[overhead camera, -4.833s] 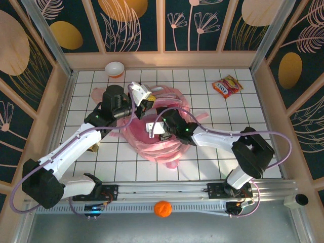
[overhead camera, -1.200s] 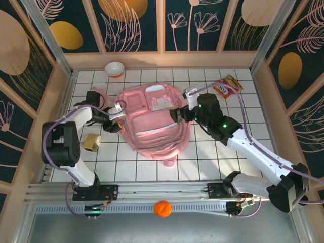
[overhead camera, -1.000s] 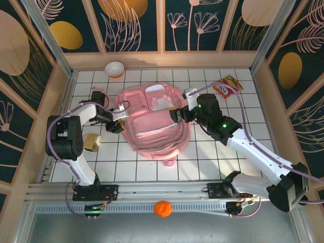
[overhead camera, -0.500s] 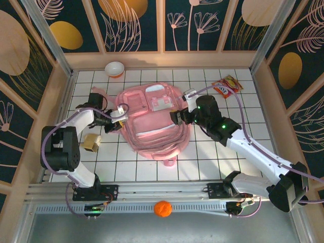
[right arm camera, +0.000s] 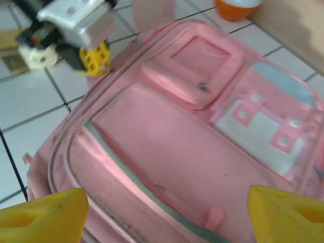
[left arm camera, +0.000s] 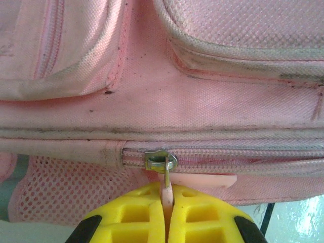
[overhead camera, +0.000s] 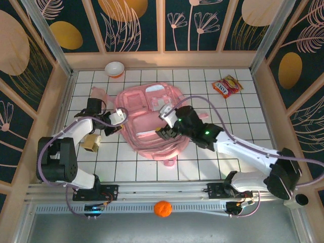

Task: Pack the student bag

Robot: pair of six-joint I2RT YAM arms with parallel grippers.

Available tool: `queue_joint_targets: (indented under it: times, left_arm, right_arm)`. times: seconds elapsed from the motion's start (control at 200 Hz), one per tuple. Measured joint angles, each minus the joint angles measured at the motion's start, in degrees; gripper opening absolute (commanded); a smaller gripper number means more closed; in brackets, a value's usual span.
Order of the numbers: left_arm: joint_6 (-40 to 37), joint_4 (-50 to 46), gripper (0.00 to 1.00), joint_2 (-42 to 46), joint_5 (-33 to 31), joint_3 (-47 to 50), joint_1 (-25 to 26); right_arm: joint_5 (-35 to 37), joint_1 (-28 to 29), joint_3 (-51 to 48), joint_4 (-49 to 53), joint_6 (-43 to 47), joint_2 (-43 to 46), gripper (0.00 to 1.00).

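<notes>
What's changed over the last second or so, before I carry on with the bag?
The left pincer has closed on the zip pull at the student bag's left edge. The right arm swung from the bag's right edge to over its middle, with the right pincer open above the fabric. The bag, bowl and snack packet have not moved.

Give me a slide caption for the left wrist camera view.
Left gripper shut on the zipper pull of the pink student bag.

student bag [left arm camera: 202, 96]: matt woven pink cloth; zip pull [left arm camera: 161, 162]: shiny metal
</notes>
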State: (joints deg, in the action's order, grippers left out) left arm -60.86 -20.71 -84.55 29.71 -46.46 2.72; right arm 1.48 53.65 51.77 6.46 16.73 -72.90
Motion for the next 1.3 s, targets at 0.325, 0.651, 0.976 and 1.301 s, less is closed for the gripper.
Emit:
queue_joint_targets:
  times: [0.325,0.651,0.976,1.301]
  left_arm:
    - [4.74,6.01,0.0,4.24,0.83,4.81,0.11]
    - [9.16,7.74,0.0,5.29,2.67,6.4,1.88]
    - [12.57,8.57,0.0,8.72,1.97,8.55,5.03]
    - [13.25,6.23,0.03,9.07,0.39,8.57,8.37]
  right_arm:
    - [-0.44,1.86,0.04,-4.61,12.85,-16.28,0.82]
    - [0.15,0.09,0.02,-16.02,8.52,-23.89,0.75]
    - [5.07,0.07,1.6,-17.86,-6.56,-28.17,0.62]
    - [11.04,-0.37,1.66,-18.99,-16.39,-29.18,0.55]
